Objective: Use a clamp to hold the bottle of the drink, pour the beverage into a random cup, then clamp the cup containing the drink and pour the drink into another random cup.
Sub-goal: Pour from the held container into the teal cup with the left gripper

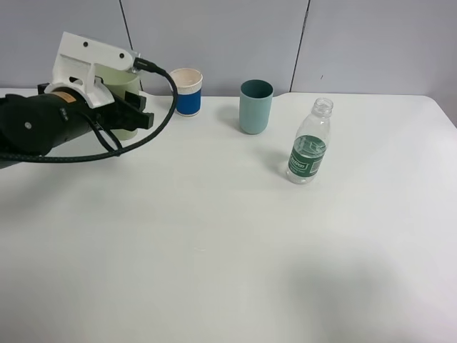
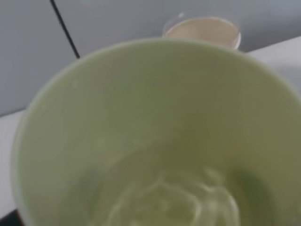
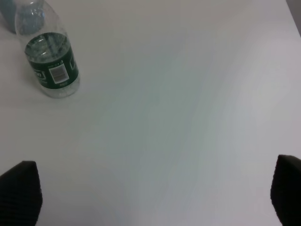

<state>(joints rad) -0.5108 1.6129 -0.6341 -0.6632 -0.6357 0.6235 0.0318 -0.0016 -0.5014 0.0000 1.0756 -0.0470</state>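
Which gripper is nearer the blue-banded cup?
Left. The left gripper, holding the pale green cup, sits beside the blue-banded cup; the right gripper is outside the overhead view, near the bottle.

At the upper left of the exterior view, the left pincer (image 1: 137, 108) sits around the cup containing the drink (image 1: 123, 133), with the beverage (image 2: 164, 202) in its bottom. A second cup (image 1: 187, 93) stands on the bench (image 1: 214, 250) just to its right. A third cup (image 1: 255, 107) stands further right, near the top centre, and the bottle (image 1: 310, 143) stands upright to its right and in front, apart from it.
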